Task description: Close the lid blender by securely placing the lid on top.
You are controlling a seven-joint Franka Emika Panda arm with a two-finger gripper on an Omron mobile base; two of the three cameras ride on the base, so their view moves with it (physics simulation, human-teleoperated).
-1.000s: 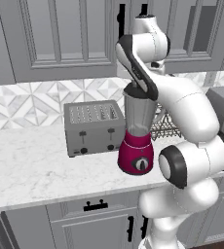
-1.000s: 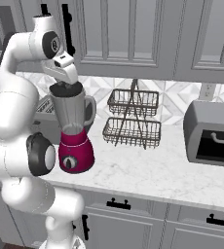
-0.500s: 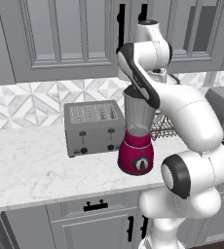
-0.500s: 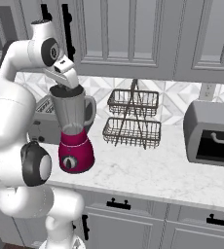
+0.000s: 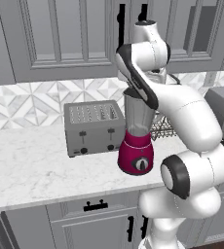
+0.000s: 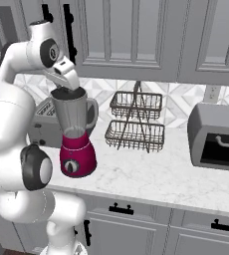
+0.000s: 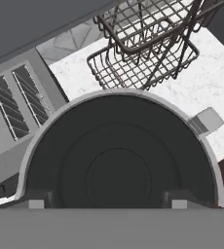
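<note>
The blender (image 6: 77,155) stands on the marble counter, with a magenta base and a clear grey jar (image 5: 139,115). The dark round lid (image 7: 119,168) sits inside the jar's rim and looks level. From the right base view the lid (image 6: 66,92) shows as a dark band atop the jar. My gripper (image 7: 107,204) hovers directly over the lid, pointing down, open. Its fingertips (image 7: 36,204) stand wide apart over the near part of the lid, with nothing gripped between them. In the right base view the gripper (image 6: 67,83) is just above the jar's top.
A silver toaster (image 5: 94,127) stands left of the blender. A two-tier wire basket rack (image 6: 135,122) is to its right, and a grey toaster oven (image 6: 218,142) further right. Wall cabinets (image 6: 136,40) hang close above the arm.
The fingers have spread apart and let go of the lid, which stays on the jar. The arm's upper links have shifted slightly.
</note>
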